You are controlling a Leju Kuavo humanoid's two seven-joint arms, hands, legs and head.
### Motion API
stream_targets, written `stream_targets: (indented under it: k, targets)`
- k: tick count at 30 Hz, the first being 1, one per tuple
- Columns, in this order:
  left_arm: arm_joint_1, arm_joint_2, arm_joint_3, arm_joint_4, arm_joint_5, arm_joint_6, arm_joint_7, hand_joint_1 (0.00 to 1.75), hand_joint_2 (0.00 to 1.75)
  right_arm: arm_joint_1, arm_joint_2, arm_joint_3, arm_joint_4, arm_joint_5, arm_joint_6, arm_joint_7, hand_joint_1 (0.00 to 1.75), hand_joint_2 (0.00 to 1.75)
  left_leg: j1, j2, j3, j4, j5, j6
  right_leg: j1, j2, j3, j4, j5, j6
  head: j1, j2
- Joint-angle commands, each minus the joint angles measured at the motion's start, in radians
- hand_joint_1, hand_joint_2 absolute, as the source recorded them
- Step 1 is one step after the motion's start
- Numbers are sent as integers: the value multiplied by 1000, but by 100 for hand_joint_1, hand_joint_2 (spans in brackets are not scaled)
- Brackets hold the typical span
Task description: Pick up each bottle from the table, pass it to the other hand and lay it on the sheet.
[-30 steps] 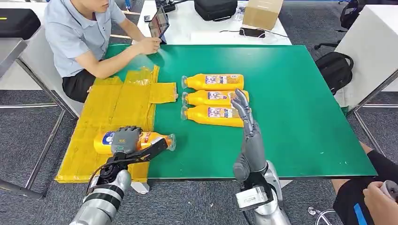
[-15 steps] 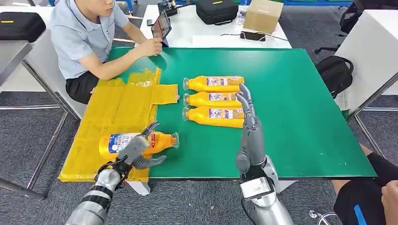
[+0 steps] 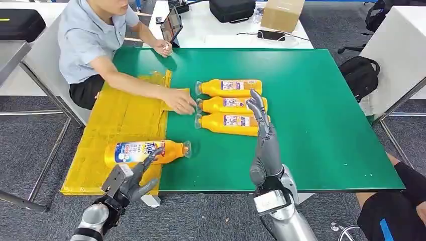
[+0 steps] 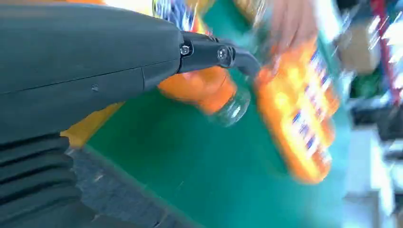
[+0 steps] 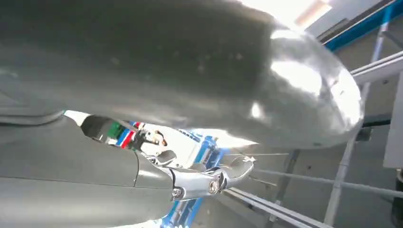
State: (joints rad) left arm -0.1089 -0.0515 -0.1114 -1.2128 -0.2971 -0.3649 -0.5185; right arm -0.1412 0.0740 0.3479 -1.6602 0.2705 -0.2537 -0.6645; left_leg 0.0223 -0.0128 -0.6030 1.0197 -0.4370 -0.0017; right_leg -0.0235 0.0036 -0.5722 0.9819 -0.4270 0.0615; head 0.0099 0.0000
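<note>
One orange bottle (image 3: 145, 151) is lying on the yellow sheet (image 3: 120, 120), three more (image 3: 231, 105) waiting mid-bench. Both the left hand (image 3: 128, 178) and right hand (image 3: 261, 118) are hanging released. Smooth, rigid plastic, probably slippery: the labelled middle looks the best place to grip.

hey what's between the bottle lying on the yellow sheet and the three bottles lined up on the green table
In the head view, only bare green table lies between the bottle on the yellow sheet and the row of three bottles. A person's hand reaches toward the row's caps, off to the side.
</note>
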Motion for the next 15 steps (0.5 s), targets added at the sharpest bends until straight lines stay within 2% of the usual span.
stream_targets:
  k: [1, 3, 6, 7, 10, 15]
  targets:
    - [-67, -298, 144, -405, 29, 417, 86, 0, 175, 34, 165, -276, 136, 493, 54, 93, 0, 175, 1, -7, -7, 3, 1, 2, 1, -8, -3, 1, 0, -1, 0, 0]
    - [-52, -298, 184, -513, 32, 430, 112, 0, 175, 2, 173, -317, 205, 525, 74, 101, 0, 175, 1, -2, -6, 4, -1, 2, 2, -3, -3, 2, 0, -2, 1, 0]
    - [-30, -298, 209, -577, 59, 525, 92, 0, 175, -30, 153, -388, 288, 634, 36, 155, 0, 175, 1, 7, -3, 0, -1, 2, 2, 5, -1, -1, 2, -2, 0, 0]
    - [-22, -298, 213, -588, 59, 530, 89, 0, 175, -37, 139, -406, 308, 646, 37, 157, 0, 175, 0, 3, -4, 0, 0, 1, 1, 0, -1, -1, 2, -1, 0, 0]
    - [5, -298, 221, -628, 55, 564, 50, 0, 175, -57, 102, -464, 371, 738, 29, 190, 0, 175, 1, 3, -3, -1, 0, 2, 1, 1, -1, -2, 2, 0, 0, 0]
    - [26, -298, 212, -641, 53, 553, 47, 0, 175, -54, 80, -481, 413, 831, 14, 232, 0, 175, 0, 3, -2, -1, 0, 3, 1, 1, 0, -3, 2, -1, 0, 0]
